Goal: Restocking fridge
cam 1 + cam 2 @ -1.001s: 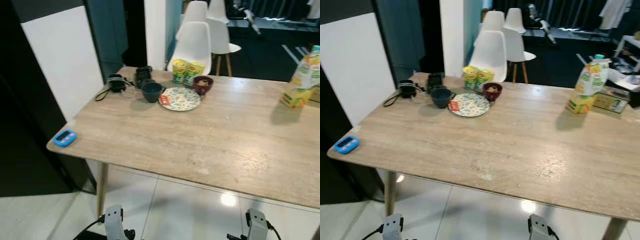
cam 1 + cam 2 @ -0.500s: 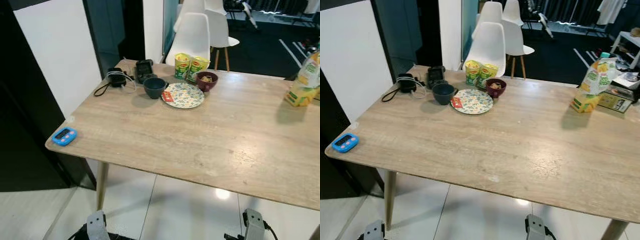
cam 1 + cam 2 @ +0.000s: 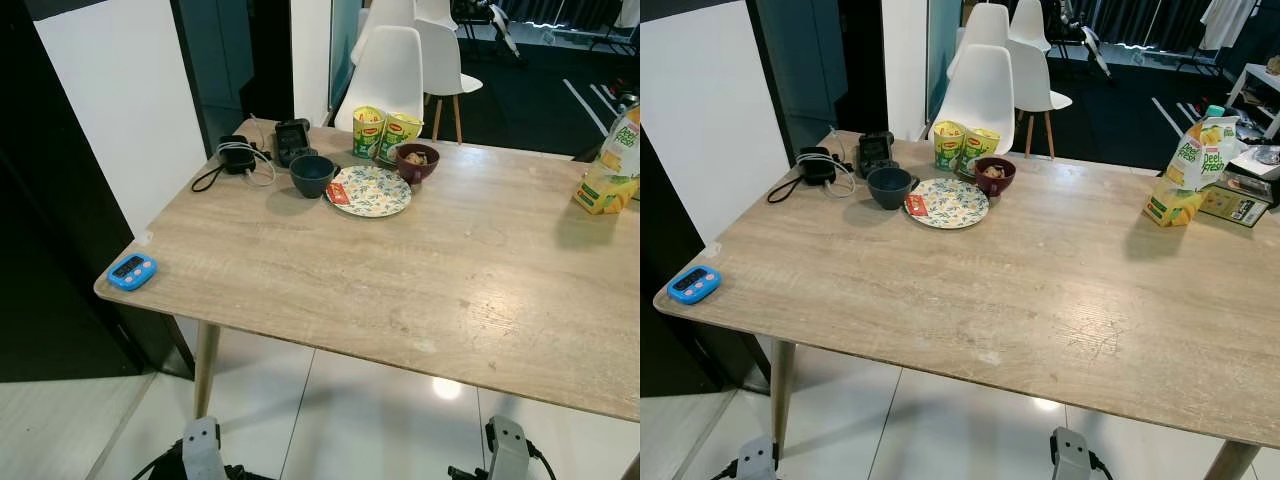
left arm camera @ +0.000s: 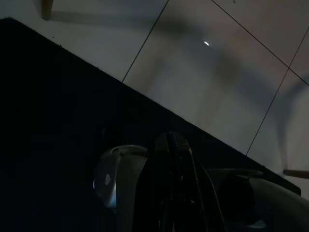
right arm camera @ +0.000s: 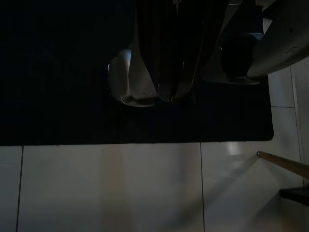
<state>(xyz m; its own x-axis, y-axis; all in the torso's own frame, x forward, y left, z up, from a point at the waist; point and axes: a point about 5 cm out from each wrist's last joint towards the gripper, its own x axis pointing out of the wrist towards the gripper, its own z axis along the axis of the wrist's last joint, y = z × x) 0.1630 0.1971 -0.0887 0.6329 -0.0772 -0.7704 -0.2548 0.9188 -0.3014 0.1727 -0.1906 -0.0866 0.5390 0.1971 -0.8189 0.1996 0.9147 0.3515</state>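
A yellow-green juice carton (image 3: 1188, 170) stands upright at the far right of the wooden table (image 3: 1040, 290). Two yellow-green instant cups (image 3: 962, 147) stand at the table's far side, with a maroon bowl (image 3: 994, 176), a patterned plate (image 3: 949, 203) and a dark blue cup (image 3: 889, 186) close by. Both arms hang low in front of the table. My left gripper (image 4: 170, 140) points down over a black mat, fingers together and holding nothing. My right gripper (image 5: 169, 96) hangs the same way, shut and empty.
A blue timer (image 3: 693, 284) lies at the table's near left corner. A black charger with cable (image 3: 815, 167) and a black device (image 3: 874, 150) sit at the far left. White chairs (image 3: 985, 90) stand behind the table. A white panel (image 3: 700, 130) rises on the left.
The whole picture has shifted a little, so the camera moved. Things on the table keep their places. My left arm's wrist sits slightly differently at the bottom edge.
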